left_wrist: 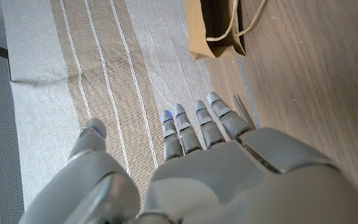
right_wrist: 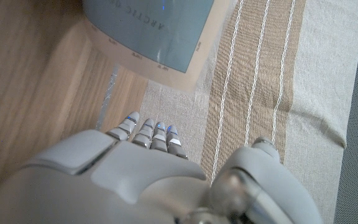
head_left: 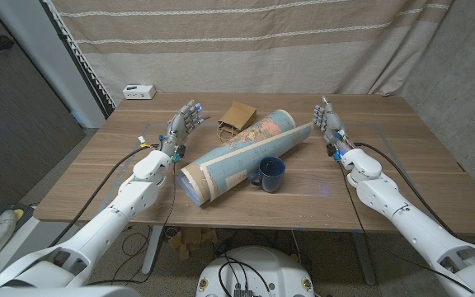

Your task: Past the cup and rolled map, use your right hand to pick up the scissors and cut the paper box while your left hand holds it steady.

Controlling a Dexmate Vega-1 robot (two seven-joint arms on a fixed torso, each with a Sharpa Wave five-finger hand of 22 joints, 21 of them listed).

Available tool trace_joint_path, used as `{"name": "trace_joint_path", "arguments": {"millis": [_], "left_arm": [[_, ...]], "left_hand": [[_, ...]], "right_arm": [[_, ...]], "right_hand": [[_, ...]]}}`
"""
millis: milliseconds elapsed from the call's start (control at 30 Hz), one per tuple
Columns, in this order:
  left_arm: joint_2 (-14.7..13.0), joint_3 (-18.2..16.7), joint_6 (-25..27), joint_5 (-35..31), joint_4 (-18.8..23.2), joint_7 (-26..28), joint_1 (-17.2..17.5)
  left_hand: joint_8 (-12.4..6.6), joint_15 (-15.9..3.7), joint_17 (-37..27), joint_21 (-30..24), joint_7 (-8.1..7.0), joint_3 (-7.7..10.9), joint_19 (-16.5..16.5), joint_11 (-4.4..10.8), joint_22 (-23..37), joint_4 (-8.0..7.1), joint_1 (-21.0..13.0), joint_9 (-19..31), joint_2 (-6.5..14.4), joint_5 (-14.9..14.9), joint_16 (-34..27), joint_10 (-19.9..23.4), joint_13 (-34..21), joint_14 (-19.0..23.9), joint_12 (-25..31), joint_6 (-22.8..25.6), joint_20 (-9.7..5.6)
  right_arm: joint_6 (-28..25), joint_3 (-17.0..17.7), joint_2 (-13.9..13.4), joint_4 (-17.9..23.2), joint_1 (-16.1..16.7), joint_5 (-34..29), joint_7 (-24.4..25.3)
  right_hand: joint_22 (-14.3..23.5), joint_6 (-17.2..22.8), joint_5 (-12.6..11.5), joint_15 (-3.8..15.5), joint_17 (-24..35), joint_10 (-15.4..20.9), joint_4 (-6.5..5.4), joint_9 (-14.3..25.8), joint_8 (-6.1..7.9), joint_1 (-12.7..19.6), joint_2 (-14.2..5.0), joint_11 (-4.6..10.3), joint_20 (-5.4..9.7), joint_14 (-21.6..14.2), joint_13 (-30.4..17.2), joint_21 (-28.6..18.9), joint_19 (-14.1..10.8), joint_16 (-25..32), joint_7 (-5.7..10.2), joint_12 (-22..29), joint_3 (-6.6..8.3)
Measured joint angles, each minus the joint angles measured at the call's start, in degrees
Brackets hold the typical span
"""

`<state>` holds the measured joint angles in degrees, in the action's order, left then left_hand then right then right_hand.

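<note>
Head view shows the rolled map [head_left: 242, 157] and blue cup [head_left: 270, 173] mid-tabletop [head_left: 386, 157], brown paper bag [head_left: 236, 117] behind; left wrist view shows its handles. Left hand [head_left: 181, 128] and right hand [head_left: 330, 122] hover, fingers apart, empty.

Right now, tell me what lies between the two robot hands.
In the head view, the rolled map, blue cup and brown paper bag lie between left robot hand and right robot hand.
</note>
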<state>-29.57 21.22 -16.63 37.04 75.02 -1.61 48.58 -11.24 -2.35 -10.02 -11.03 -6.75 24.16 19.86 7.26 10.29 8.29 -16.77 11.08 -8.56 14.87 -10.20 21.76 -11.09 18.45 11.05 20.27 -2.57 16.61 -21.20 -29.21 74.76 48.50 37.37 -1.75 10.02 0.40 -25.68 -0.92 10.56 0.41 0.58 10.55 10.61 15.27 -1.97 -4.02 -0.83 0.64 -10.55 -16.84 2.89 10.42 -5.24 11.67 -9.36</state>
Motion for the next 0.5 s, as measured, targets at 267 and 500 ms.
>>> {"name": "trace_joint_path", "arguments": {"millis": [267,500], "left_arm": [[-0.21,0.00,-0.23,-0.14,0.35,0.29,0.31],[-0.43,-0.45,-0.92,-0.37,0.72,0.60,0.81]], "left_hand": [[0.00,0.00,0.00,0.00,0.00,0.00,0.00,0.00,0.00,0.00,0.00,0.00,0.00,0.24,0.00,0.00,0.00,0.00,0.00,0.00,0.00],[-0.22,0.00,0.01,0.00,0.01,0.00,-0.01,0.00,-0.01,0.00,0.00,-0.01,0.00,0.24,0.00,-0.01,0.00,0.00,0.00,-0.01,0.00]], "right_arm": [[-0.07,-0.15,-0.01,0.19,0.06,0.00,0.00],[-0.43,-0.19,-0.25,0.62,0.05,-0.21,0.07]], "right_hand": [[0.00,0.00,0.00,0.00,0.00,0.00,-0.16,0.00,0.00,0.00,0.00,0.00,0.00,0.00,0.01,0.00,0.00,0.00,0.01,0.00,-0.16],[-0.01,0.00,0.00,0.00,0.00,0.00,-0.16,0.00,0.00,0.00,0.00,0.01,0.00,0.00,0.01,0.00,-0.01,0.00,0.01,0.22,-0.16]]}}
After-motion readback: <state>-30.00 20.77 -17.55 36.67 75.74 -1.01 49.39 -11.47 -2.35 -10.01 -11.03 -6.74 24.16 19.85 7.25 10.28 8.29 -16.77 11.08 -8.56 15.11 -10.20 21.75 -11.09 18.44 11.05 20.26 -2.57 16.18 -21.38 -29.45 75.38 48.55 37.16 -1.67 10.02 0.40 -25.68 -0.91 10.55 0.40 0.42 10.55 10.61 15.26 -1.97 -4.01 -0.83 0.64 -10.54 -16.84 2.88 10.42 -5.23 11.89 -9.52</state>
